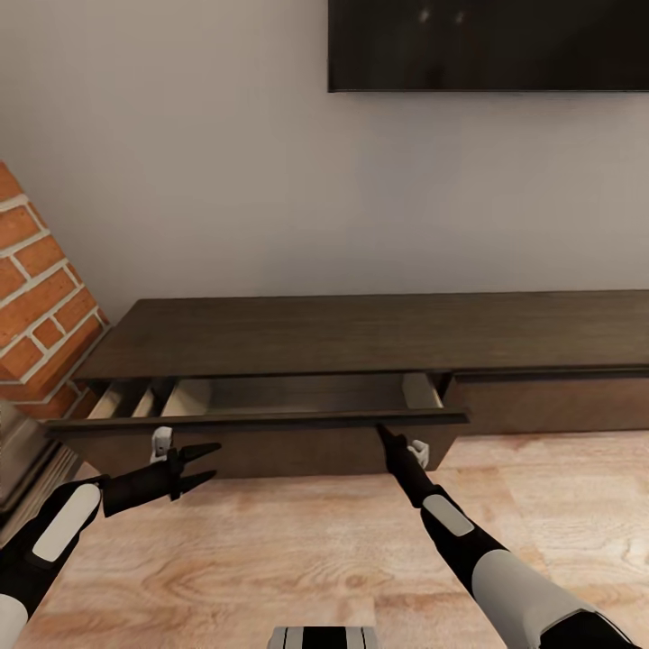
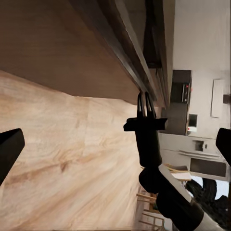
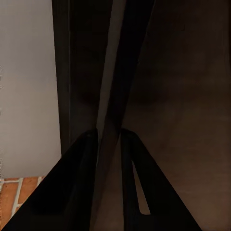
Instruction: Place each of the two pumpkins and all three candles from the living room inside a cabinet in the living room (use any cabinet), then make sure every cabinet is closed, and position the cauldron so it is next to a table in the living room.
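Cabinet (image 1: pixel 379 333) low against wall, left drawer (image 1: pixel 270 424) pulled out, pale inside visible. Right pincer (image 1: pixel 389 436) up at drawer front's top edge, fingers (image 3: pixel 77 192) nearly together, straddling thin edge, pinching it. Left pincer (image 1: pixel 205 465) spread, hovering just before drawer front near left end, clear of it. Wood floor (image 1: pixel 297 559) below. Brick column (image 1: pixel 36 297) at left. Dark TV screen (image 1: pixel 487 45) above.

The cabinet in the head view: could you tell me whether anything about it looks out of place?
Yes: the cabinet's left drawer stands pulled open, while the right front sits flush. The right pincer grips its top edge.
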Robot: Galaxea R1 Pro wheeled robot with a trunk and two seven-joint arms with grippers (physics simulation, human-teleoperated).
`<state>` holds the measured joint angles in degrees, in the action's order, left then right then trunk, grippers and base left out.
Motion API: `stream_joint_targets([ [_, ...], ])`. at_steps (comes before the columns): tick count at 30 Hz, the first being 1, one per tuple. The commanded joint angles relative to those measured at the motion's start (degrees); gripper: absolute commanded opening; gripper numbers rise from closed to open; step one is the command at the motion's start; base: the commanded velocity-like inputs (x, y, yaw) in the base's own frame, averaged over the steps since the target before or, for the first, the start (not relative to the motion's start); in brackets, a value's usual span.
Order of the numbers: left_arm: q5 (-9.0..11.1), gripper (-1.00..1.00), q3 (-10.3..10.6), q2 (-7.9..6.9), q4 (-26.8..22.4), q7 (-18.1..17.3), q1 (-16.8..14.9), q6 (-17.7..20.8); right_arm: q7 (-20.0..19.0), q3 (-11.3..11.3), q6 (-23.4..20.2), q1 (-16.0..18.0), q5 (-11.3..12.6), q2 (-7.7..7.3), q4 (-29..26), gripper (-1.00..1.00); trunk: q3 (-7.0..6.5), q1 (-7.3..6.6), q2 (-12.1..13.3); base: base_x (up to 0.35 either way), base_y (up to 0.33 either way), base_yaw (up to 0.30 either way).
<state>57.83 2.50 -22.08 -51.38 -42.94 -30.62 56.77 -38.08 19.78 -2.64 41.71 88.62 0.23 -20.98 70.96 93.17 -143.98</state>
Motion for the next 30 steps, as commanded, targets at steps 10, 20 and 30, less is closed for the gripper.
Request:
stream_joint_targets([
  [10,-0.1,1.0,0.3,-0.07,0.2,-2.2,-0.1,0.2,-0.6,1.4,-0.3,0.0,0.1,0.04,-0.4,-1.0,0.04,-0.03,0.0,-0.051,0.037,0.0],
  [20,-0.3,1.0,0.3,0.02,0.2,-2.2,-0.1,0.2,-0.6,1.4,-0.4,0.0,0.1,0.04,-0.4,-1.0,0.04,-0.03,0.0,-0.069,0.029,0.0],
  [30,-0.4,1.0,0.3,0.02,0.0,-2.2,-0.1,0.2,-0.6,1.4,-0.4,0.0,0.1,0.04,-0.4,-1.0,0.04,-0.03,0.0,-0.112,0.0,0.0],
])
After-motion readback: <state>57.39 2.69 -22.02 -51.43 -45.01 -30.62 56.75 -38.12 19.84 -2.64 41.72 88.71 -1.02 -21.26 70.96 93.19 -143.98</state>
